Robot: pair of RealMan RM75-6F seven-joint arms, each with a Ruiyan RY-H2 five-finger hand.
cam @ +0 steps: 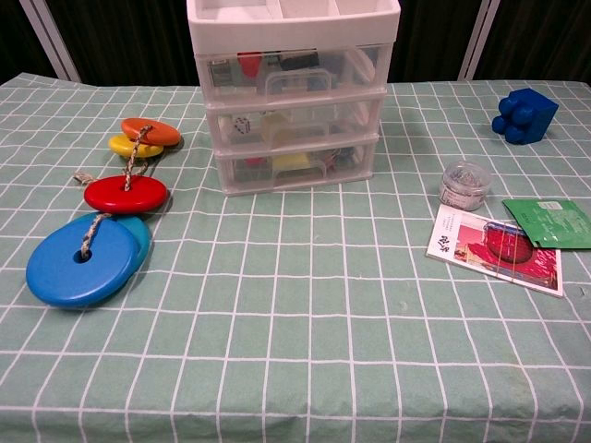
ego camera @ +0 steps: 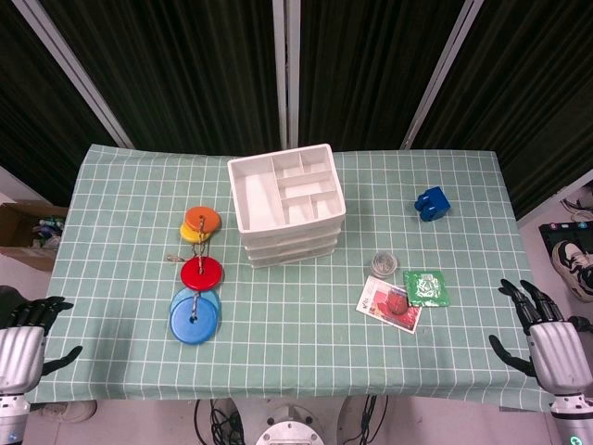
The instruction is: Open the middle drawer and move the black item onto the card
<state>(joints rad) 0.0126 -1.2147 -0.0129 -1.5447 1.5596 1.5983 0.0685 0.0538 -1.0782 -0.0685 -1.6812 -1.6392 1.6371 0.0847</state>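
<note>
A white three-drawer unit (ego camera: 287,206) (cam: 292,101) stands at the table's centre with all drawers pushed in. Its middle drawer (cam: 294,125) has a clear front; no black item shows through it. The card (ego camera: 389,302) (cam: 495,248), printed red, lies flat to the front right. My left hand (ego camera: 30,334) hangs open off the table's front-left corner. At the front-right corner my right hand (ego camera: 547,329) is open, fingers spread. Neither hand shows in the chest view.
A string of coloured discs (ego camera: 198,273) (cam: 102,217) lies left of the drawers. A small clear jar (ego camera: 384,264) (cam: 463,185) and a green packet (ego camera: 425,288) (cam: 551,221) sit by the card. A blue block (ego camera: 432,203) (cam: 524,115) is at the far right.
</note>
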